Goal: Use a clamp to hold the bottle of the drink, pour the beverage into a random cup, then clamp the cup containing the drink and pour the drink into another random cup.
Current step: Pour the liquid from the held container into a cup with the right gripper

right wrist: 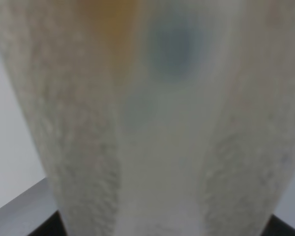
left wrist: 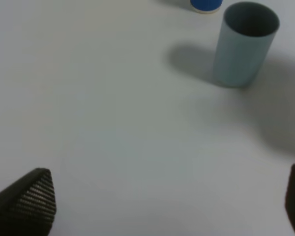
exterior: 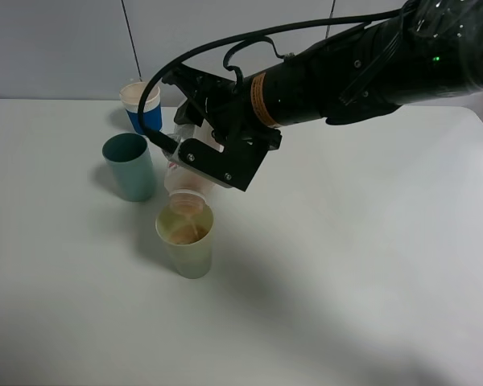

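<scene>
Left gripper (left wrist: 164, 204): not in the high view. Its wrist view shows only two ribbed black fingertips (left wrist: 32, 204), both cut by the frame edges. The jaws stand wide apart with bare table (left wrist: 113, 108) between them and nothing gripped.

Teal tumbler (exterior: 130, 167): upright at the left of the group. The interior is dark, so contents cannot be determined. The left wrist view shows it whole (left wrist: 243, 46).

Blue cup (exterior: 143, 107): white-rimmed, just behind the teal tumbler. Its right side is partly masked by the black cable. In the left wrist view only a sliver of it shows at the frame edge.

Yellow-green tumbler (exterior: 186, 240): upright, nearest the camera, near the teal tumbler but apart from it. Peach-tan beverage (exterior: 183, 233) lies inside; the level is hard to read.

Bottle (exterior: 185, 187): tipped neck-down directly over the yellow-green tumbler's mouth. Its middle is hidden by the jaws and the label shows only as a pink trace. In the right wrist view the bottle (right wrist: 152, 128) fills the frame, blurred, with no detail legible.

Right gripper (exterior: 191, 154): clamped on the bottle. Its fingertips are largely hidden by its own black body.
</scene>
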`<state>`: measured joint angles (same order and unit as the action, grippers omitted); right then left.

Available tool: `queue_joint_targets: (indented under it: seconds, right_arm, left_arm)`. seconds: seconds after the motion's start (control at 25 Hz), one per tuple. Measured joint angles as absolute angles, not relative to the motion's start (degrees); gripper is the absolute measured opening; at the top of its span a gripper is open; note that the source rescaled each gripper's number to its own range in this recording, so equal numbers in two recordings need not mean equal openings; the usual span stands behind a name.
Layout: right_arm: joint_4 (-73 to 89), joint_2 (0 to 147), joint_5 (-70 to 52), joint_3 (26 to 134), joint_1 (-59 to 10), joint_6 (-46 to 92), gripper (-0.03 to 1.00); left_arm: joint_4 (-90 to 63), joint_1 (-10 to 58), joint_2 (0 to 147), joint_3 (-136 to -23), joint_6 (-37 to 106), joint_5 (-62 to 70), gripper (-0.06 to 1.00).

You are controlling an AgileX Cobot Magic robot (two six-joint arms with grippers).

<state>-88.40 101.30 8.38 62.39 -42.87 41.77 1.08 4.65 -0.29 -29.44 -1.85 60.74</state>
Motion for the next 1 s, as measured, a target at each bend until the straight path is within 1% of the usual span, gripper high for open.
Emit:
queue_joint_targets:
  seconds: [0.88,1.0]
  right_arm:
    - [-88.34,101.3,8.6,62.39,-42.87,45.63,0.0]
    - [-86.04,101.3,8.6,62.39,-42.87,45.74,0.0]
  left_arm:
    - [1.08,4.65,-0.29,-29.44,-1.85,60.74,0.95]
    - [1.08,4.65,-0.29,-29.44,-1.85,60.74,0.95]
